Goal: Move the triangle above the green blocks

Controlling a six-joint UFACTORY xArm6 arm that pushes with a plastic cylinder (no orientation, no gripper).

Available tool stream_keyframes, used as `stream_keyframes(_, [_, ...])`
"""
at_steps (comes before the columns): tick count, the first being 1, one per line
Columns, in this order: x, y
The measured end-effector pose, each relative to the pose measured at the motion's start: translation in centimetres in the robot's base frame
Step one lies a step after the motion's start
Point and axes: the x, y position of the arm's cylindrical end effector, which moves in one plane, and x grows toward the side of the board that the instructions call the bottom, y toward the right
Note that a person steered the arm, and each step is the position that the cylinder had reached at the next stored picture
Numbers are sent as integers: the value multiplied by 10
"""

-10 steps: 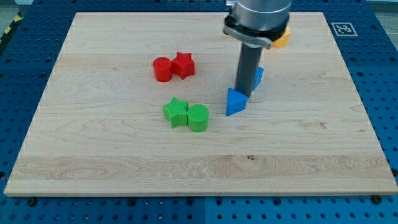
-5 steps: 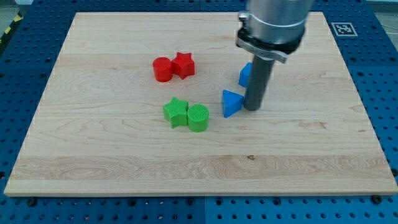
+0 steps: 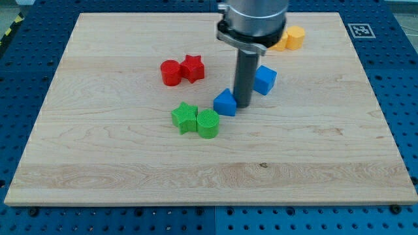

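Observation:
The blue triangle (image 3: 225,103) lies on the wooden board, just up and right of the green cylinder (image 3: 208,123). The green star (image 3: 185,118) sits touching the cylinder on its left. My tip (image 3: 242,106) stands right against the triangle's right side. A second blue block (image 3: 264,79) lies just right of the rod, farther up.
A red cylinder (image 3: 171,72) and a red star (image 3: 192,68) sit together at the upper left of the green pair. Orange-yellow blocks (image 3: 290,38) lie near the board's top edge, partly behind the arm. The board (image 3: 117,170) rests on a blue perforated table.
My tip went around to the triangle's right side and moved left. The blue triangle slid left and slightly up, closer to the green cylinder.

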Motion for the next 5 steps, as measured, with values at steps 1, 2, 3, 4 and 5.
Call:
stream_keyframes(1, [-4,-21])
stream_keyframes(2, [-23,-37])
stream_keyframes(3, [-28,-35])
stream_keyframes(4, [-22,24])
stream_keyframes(5, [10,35])
